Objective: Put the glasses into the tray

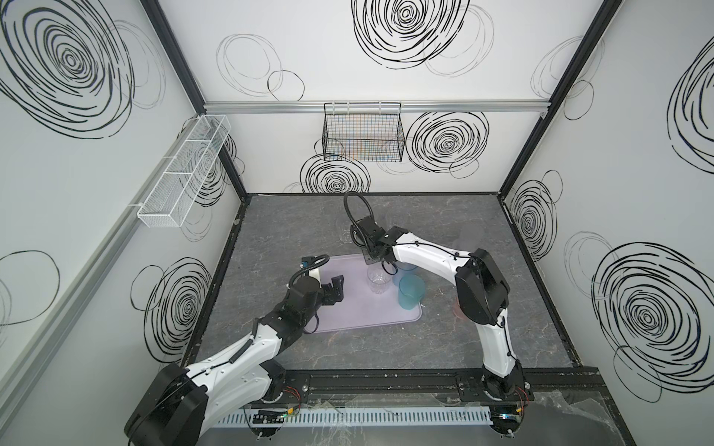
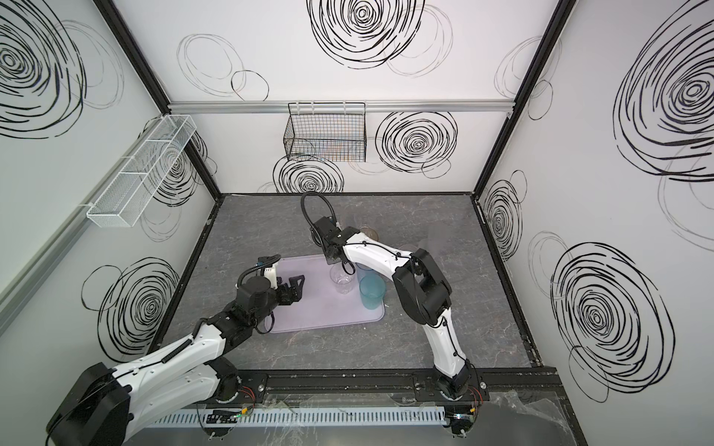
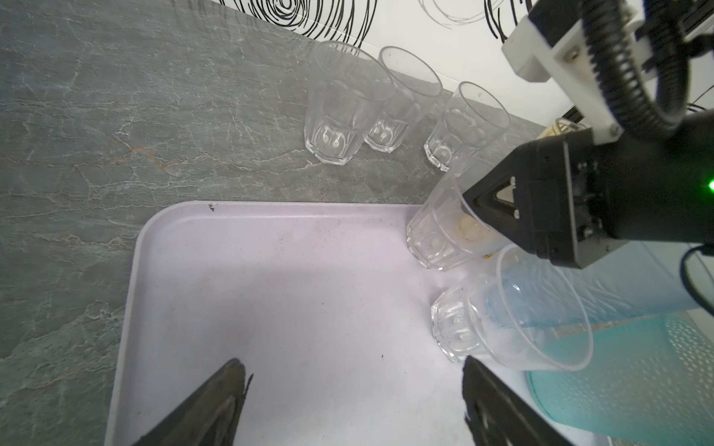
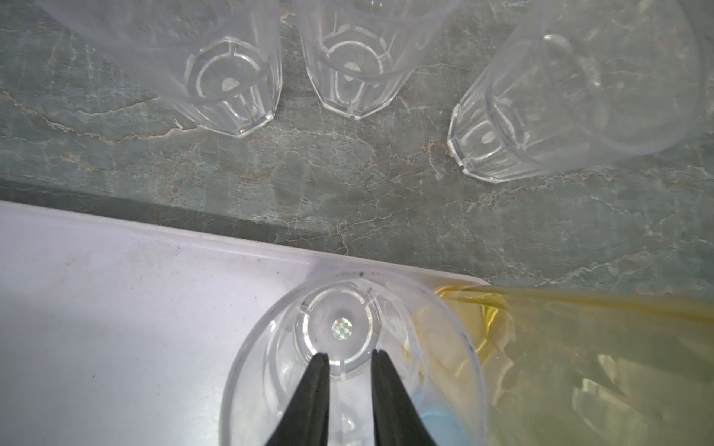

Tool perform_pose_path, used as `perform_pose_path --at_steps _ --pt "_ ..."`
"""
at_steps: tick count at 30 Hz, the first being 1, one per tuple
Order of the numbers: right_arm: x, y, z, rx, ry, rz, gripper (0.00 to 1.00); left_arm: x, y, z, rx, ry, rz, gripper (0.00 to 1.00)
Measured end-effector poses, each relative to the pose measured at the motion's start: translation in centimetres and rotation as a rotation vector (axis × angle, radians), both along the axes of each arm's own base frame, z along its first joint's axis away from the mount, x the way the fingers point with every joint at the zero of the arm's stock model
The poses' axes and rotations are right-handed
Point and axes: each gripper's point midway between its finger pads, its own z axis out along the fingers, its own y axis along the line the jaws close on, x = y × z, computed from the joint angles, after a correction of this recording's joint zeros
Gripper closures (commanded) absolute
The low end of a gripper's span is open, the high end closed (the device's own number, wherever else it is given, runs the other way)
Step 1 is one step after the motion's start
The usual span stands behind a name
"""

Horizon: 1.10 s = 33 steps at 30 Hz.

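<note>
Glasses [image 3: 340, 112]: three clear beside tray [image 3: 270, 289] (two clear inside)

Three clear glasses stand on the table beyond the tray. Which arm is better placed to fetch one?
Right, probably: the right claw is at the tray's far edge, the three table glasses directly ahead. The left claw, open and empty, hangs nearer the front, over the tray.

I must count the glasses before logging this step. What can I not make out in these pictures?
In a top view: the right arm hides most of a pinkish thing.
Right wrist view: the picture's edge cuts off the amber glass.
Right wrist view: whether the right gripper grips the clear glass; its see-through wall shows no contact.
</note>
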Motion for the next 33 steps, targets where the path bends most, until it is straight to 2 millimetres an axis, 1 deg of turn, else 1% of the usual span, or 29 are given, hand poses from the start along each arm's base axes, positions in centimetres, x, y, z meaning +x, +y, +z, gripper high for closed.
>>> perform_pose_path --at_steps 2,5,8,10,11,13,14,15,16,17,18,19,21,24,27,30,32,33 --pt "0.2 0.2 0.9 0.004 -0.008 0.003 0.75 0.0 0.0 0.0 0.0 0.0 0.0 0.1" --pt "1.1 0.8 3.6 0.029 -0.053 0.005 0.73 0.0 0.0 0.0 0.001 0.001 0.001 0.1" --pt "1.5 0.7 7.1 0.058 -0.108 0.004 0.7 -0.1 0.0 -0.1 0.013 0.002 0.003 0.1" --pt "1.3 -0.3 10.1 0.083 -0.148 -0.007 0.68 -0.3 -0.3 0.1 0.044 0.001 -0.006 0.1" --pt "1.2 -0.7 11.3 0.094 -0.162 -0.008 0.67 -0.4 -0.7 0.5 0.063 -0.005 -0.018 0.1" --pt "1.0 -2.5 14.6 0.136 -0.207 -0.033 0.66 -0.6 -2.1 2.3 0.098 -0.043 -0.055 0.09" --pt "1.0 -3.9 16.0 0.154 -0.226 -0.053 0.66 -0.7 -2.9 3.4 0.116 -0.069 -0.075 0.08" --pt "0.9 -5.5 17.1 0.17 -0.244 -0.077 0.65 -0.8 -3.9 4.6 0.133 -0.101 -0.098 0.07" --pt "0.7 -7.7 18.1 0.182 -0.26 -0.11 0.64 -1.1 -5.0 6.1 0.147 -0.139 -0.124 0.06" --pt "0.5 -9.4 18.5 0.19 -0.27 -0.136 0.63 -1.3 -5.8 7.3 0.156 -0.167 -0.142 0.02" --pt "0.2 -11.5 18.8 0.195 -0.28 -0.17 0.62 -1.7 -6.8 8.5 0.172 -0.199 -0.167 0.02" --pt "-0.1 -13.3 18.7 0.198 -0.288 -0.2 0.61 -2.0 -7.5 9.4 0.184 -0.221 -0.18 0.03" --pt "-1.1 -17.4 17.6 0.203 -0.286 -0.27 0.61 -2.7 -8.9 10.9 0.233 -0.268 -0.21 0.04" --pt "-2.9 -22.5 14.5 0.204 -0.247 -0.363 0.58 -3.6 -10.3 11.5 0.321 -0.309 -0.235 0.04" --pt "-4.7 -26.9 11.4 0.217 -0.197 -0.467 0.56 -3.9 -10.5 11.0 0.39 -0.317 -0.234 0.04" --pt "-5.9 -29.8 9.3 0.28 -0.164 -0.553 0.55 -3.6 -10.0 10.5 0.414 -0.3 -0.229 0.04" --pt "-6.2 -30.6 8.3 0.329 -0.148 -0.581 0.54 -3.2 -9.8 10.1 0.381 -0.27 -0.249 0.04" --pt "-6.1 -30.6 7.9 0.354 -0.138 -0.582 0.54 -2.9 -9.6 9.9 0.357 -0.255 -0.256 0.04"
